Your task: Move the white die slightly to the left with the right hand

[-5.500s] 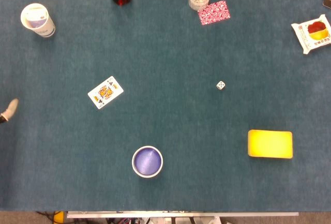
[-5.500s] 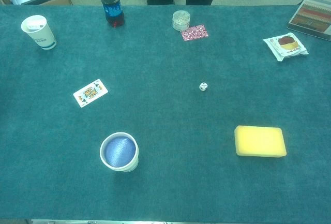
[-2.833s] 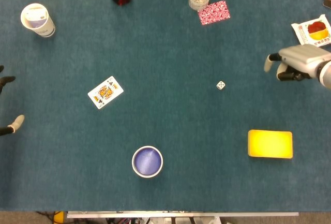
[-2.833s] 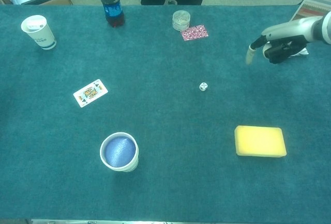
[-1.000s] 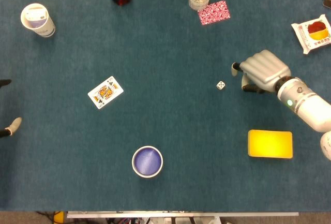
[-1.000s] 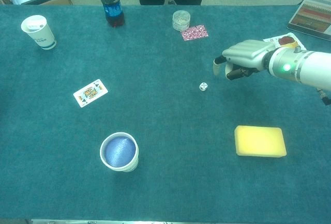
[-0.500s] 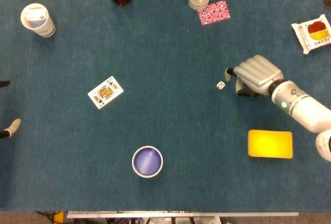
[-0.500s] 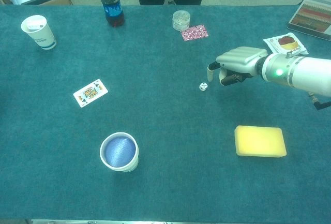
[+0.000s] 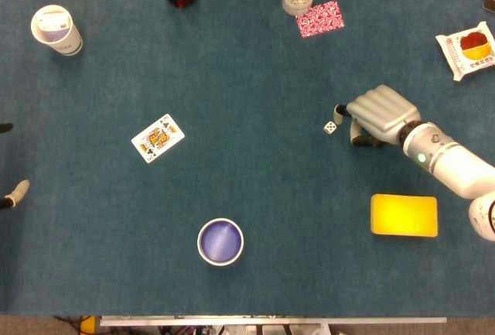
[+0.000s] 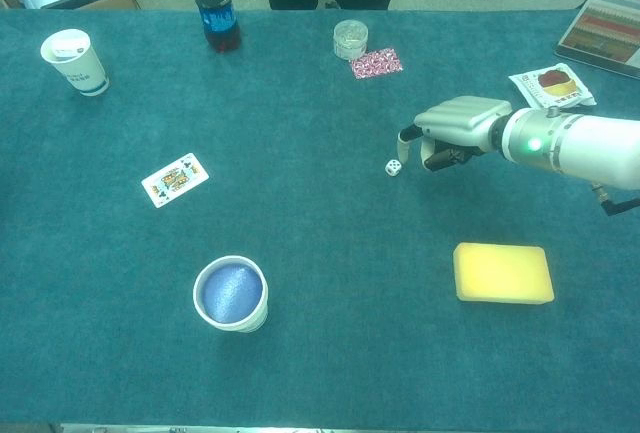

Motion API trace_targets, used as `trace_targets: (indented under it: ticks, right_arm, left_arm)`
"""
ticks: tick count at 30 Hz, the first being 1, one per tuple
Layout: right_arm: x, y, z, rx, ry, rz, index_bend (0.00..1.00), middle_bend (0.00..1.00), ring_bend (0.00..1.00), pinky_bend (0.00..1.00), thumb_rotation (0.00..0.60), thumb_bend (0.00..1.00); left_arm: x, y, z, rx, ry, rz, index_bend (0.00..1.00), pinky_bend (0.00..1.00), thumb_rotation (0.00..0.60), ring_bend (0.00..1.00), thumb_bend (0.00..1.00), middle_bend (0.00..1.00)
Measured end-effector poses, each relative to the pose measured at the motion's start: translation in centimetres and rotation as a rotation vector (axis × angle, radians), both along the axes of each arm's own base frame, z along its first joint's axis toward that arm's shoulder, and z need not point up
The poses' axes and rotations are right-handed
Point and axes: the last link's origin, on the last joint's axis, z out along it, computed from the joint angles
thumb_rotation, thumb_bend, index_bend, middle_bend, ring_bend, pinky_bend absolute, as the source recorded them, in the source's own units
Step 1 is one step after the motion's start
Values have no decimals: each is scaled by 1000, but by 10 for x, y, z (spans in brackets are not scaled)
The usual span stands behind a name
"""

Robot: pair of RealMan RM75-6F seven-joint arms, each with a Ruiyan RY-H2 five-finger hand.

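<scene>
The white die sits on the green table right of centre, and I have my right hand just beside it on its right, fingers curled downward, holding nothing. One fingertip hangs next to the die; I cannot tell whether it touches. I judge this the approach step, with the push not yet made. Next I need a short, gentle nudge leftward, low against the die's right face so it slides and doesn't tumble. The yellow sponge lies nearer me, well apart.
</scene>
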Motion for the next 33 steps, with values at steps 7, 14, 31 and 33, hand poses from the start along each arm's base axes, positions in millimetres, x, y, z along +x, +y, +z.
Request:
trace_targets:
  ticks: [7,14,31,33]
  right_arm:
    - [1,0,-2,4,-14,-3,330,1000,1000,1000,283,1000]
    - [2,0,-2,5,-30,0,330,1000,1000,1000,285,1000]
    - [11,9,-3,44,-112,12,330,1000,1000,1000,308,1000]
    - [12,10,-3,50,-116,17,330,1000,1000,1000,309,1000]
  left_arm:
    - [-1,3,0,-2,-2,5,188,361,600,81,209,68]
    - [-2,2,-1,-4,-2,11,188,361,600,81,209,68]
    - [1,3,-1,-10,7,2,188,361,600,81,209,68]
    - [1,4,-1,-11,8,1,188,361,600,81,209,68]
